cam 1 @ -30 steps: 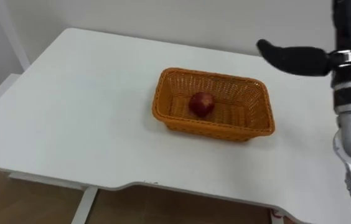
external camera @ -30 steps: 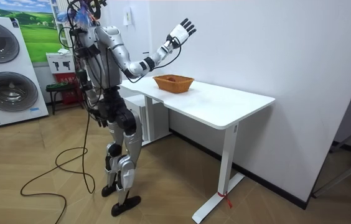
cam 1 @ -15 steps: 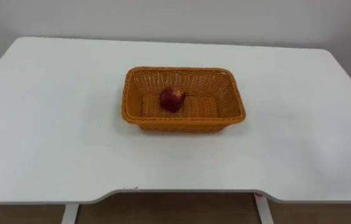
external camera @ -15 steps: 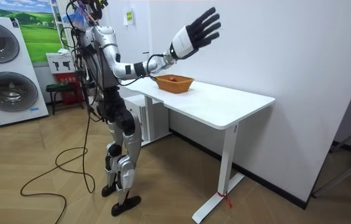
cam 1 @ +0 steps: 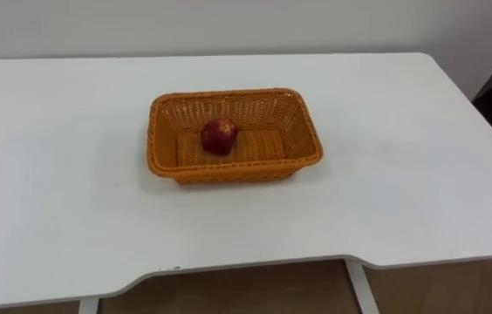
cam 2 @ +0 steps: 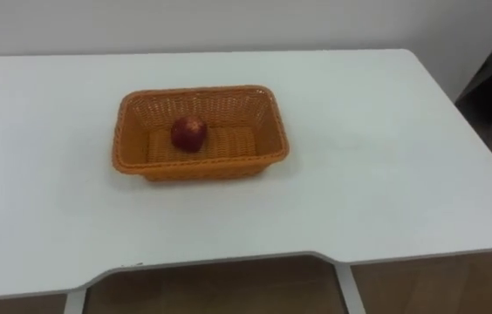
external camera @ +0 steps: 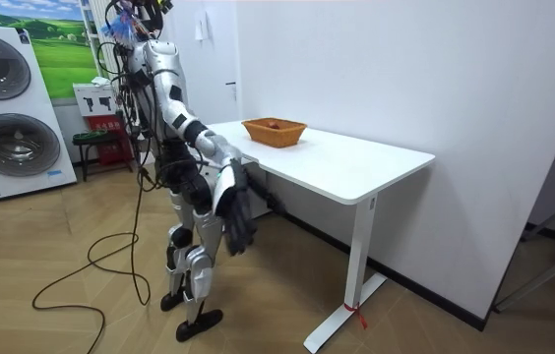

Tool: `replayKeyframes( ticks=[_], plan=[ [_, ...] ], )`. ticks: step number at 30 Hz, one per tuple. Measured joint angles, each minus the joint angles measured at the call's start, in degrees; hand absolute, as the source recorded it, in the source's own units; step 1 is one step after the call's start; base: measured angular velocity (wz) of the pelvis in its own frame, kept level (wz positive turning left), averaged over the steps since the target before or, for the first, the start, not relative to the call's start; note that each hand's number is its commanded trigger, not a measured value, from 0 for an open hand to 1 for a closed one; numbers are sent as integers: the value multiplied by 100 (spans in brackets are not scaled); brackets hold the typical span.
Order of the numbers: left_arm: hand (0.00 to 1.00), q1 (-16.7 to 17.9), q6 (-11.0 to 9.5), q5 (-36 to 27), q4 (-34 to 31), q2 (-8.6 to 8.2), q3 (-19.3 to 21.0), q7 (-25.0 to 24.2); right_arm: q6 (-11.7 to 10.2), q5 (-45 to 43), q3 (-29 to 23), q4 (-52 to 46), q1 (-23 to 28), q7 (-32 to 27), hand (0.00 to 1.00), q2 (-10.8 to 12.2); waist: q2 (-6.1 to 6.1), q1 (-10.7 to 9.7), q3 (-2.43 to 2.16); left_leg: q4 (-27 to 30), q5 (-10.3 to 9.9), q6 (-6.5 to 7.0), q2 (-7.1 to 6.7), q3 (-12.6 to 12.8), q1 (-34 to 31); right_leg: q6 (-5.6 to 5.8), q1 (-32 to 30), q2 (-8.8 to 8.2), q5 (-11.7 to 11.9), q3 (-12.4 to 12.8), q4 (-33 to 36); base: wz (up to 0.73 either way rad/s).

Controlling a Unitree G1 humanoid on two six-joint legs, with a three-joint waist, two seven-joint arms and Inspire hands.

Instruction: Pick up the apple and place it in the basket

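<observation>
Apple [cam 1: 218, 136] lies in wicker basket [cam 1: 228, 169] on white table [cam 1: 403, 192]. Right hand [external camera: 237, 211] hangs by thigh, fingers straight & loose, holding nothing. Placing prob. done; next, nothing needed.

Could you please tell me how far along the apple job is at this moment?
Done, it seems: the apple lies inside the orange basket on the white table. In hand: nothing; in the room view the right hand hangs beside the robot's leg, fingers relaxed, away from the tabletop. Left: apparently nothing, unless the apple is meant to go elsewhere.
</observation>
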Motion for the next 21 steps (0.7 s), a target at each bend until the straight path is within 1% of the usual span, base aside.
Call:
replayKeyframes(
  ticks=[1, 3, 4, 5, 6, 7, 8, 9, 10, 12, 13, 15, 17, 19, 21],
  plan=[
    [0, -5, 1, 3, 3, -1, -2, -4, 27, 2, 50, 152, 4, 78, 0, 78, -1, 2, 0, 0, 0, 0, 0, -1, 0, -1, -3, 3, 1, 12, 1, -4],
    [0, -17, 1, 0, 33, -8, -13, -13, 152, 114, 294, 623, 8, 375, 0, 369, 16, 35, 3, -4, 0, 0, 6, 7, 6, -4, -11, 11, 4, 46, 15, -7],
    [0, -23, 1, 5, 51, -9, -28, -13, 185, 133, 377, 751, 6, 451, 0, 413, 23, 42, 3, -1, -1, 1, 6, 12, 8, -3, -10, 10, 6, 44, 16, -6],
    [0, -47, -2, 5, 94, -20, -56, -14, 265, 180, 580, 1020, 1, 627, 0, 452, 53, 91, 5, 0, -2, 4, 2, 10, 27, 1, 5, 8, 10, 38, 15, -4],
    [0, -58, -1, 4, 125, -42, -53, -14, 343, 232, 728, 1203, 5, 782, 0, 474, 74, 150, 14, -15, -6, 9, -3, 15, 73, 4, 39, 3, 11, 39, 14, -3],
    [0, -53, 3, 4, 129, -48, -52, -15, 362, 261, 789, 1277, 4, 863, 0, 484, 84, 171, 13, -28, -6, 9, -5, 18, 96, 5, 57, 0, 11, 38, 11, -3],
    [0, -53, 9, 5, 136, -50, -51, -16, 424, 290, 977, 1407, 3, 1043, 0, 495, 101, 239, 19, -37, -7, 10, -2, 33, 124, 5, 71, 0, 12, 45, 2, 0],
    [0, -53, 34, 6, 153, -63, -53, -19, 470, 277, 1188, 1558, 3, 1247, 0, 503, 111, 293, 28, -50, -7, 10, -1, 37, 154, 6, 71, 0, 12, 48, -3, 0],
    [0, -51, 61, 2, 164, -77, -53, -24, 501, 277, 1260, 1608, -11, 1350, 0, 514, 117, 305, 28, -55, -8, 10, -1, 36, 167, 6, 77, 0, 12, 49, -4, 0],
    [0, -45, 162, 2, 210, -169, -53, -47, 698, 240, 1498, 1633, -57, 1772, 0, 565, 150, 349, 32, -70, -10, 10, -6, 37, 179, 7, 81, -4, 11, 58, -17, 0],
    [0, -43, 175, 2, 234, -185, -53, -60, 726, 212, 1554, 1650, -67, 1873, 0, 576, 158, 363, 31, -72, -10, 10, -7, 37, 179, 7, 81, -5, 10, 57, -23, 0],
    [0, -13, 233, 2, 278, -232, -53, -80, 830, 167, 1762, 1708, -37, 2227, 0, 620, 169, 469, 31, -90, -10, 10, -10, 37, 176, 8, 80, -10, 5, 45, -91, 0],
    [0, 4, 259, 2, 283, -268, -61, -80, 894, 176, 2023, 1758, -44, 2437, 0, 630, 174, 495, 28, -104, -10, 10, -16, 37, 171, 15, 81, -18, -5, 29, -99, 0],
    [0, 54, 284, -13, 316, -302, -63, -86, 935, 139, 2179, 1810, -46, 2665, 0, 646, 187, 523, 25, -97, -9, 12, -24, 38, 180, 18, 92, -23, -6, 18, -95, 0],
    [0, 62, 300, -15, 359, -358, -126, -86, 963, -131, 2431, 1852, -41, 2946, 0, 666, 231, 575, 20, -92, -9, 12, -26, 28, 193, 21, 112, -22, -8, 21, -93, 0]
  ],
)
